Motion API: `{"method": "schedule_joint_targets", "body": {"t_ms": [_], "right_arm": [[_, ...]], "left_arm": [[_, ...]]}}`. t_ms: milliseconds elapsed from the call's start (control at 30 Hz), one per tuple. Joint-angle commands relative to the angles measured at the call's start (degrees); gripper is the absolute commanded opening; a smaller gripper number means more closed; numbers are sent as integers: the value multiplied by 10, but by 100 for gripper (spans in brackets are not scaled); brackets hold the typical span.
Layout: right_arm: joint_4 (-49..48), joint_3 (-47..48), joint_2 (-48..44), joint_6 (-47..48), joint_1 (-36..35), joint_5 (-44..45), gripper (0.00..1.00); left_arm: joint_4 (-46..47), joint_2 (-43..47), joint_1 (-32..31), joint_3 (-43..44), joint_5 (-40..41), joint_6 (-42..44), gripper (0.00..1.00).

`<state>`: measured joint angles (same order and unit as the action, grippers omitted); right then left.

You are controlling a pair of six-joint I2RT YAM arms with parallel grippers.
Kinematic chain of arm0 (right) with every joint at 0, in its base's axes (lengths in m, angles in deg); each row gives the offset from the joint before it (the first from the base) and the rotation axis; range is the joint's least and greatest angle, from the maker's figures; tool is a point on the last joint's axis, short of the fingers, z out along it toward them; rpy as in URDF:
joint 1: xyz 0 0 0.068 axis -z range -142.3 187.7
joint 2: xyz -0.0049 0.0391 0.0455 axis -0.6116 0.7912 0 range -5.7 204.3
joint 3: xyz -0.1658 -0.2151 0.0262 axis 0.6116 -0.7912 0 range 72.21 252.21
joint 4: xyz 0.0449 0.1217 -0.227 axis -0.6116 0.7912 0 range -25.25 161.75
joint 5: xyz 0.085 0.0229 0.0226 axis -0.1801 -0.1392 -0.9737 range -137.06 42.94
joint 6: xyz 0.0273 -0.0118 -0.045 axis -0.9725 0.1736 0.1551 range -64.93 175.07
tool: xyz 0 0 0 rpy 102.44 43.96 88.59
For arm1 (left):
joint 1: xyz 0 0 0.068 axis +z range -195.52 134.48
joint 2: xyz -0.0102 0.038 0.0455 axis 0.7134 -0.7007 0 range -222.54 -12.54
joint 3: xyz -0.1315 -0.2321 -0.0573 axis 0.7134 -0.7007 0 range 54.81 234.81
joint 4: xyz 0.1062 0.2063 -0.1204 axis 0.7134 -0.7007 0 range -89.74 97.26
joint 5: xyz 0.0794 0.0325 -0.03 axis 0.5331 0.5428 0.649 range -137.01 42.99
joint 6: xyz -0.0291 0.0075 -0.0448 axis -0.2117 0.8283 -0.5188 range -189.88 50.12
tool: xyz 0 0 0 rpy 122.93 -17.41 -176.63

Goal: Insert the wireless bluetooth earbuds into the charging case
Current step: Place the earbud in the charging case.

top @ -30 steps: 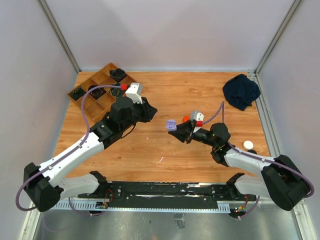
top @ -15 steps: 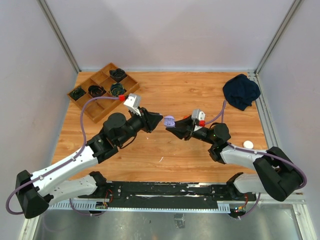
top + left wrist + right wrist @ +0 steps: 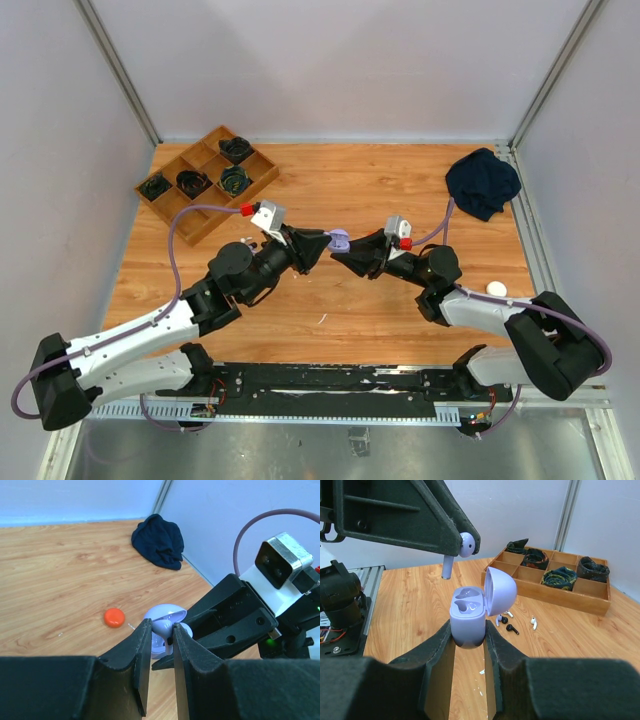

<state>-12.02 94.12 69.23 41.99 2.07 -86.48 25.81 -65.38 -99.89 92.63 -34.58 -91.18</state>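
My right gripper [image 3: 468, 630] is shut on a lavender charging case [image 3: 468, 617] and holds it upright above the table, lid open, both sockets empty. My left gripper [image 3: 161, 627] is shut on a lavender earbud [image 3: 164, 628]. In the right wrist view the earbud [image 3: 465, 545] hangs stem-down just above and left of the case, not touching it. In the top view the two grippers meet tip to tip at the case [image 3: 338, 240] at mid-table. Five loose earbuds, a lavender one [image 3: 499, 620], two black ones [image 3: 511, 628] and two white ones [image 3: 533, 623], lie on the table behind the case.
A wooden compartment tray [image 3: 205, 180] with dark coiled items stands at the back left. A dark cloth [image 3: 482, 183] lies at the back right. A white round case [image 3: 496, 289] lies by the right arm. An orange round case [image 3: 114, 617] lies on the table beyond the grippers.
My left arm has swung right from near the tray until its tip meets the lavender case. My right gripper has lifted and shifted slightly with the case.
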Motion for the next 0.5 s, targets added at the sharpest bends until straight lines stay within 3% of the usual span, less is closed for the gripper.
{"method": "schedule_joint_targets", "body": {"t_ms": [0,467], "right_arm": [[-30,15,1,-6,12,2,16],[-26,16,1,-7,11,3,16]], "left_arm": [[72,7,-15,-15,32,38,26],[130,-22,-29,-31,37,76,27]]}}
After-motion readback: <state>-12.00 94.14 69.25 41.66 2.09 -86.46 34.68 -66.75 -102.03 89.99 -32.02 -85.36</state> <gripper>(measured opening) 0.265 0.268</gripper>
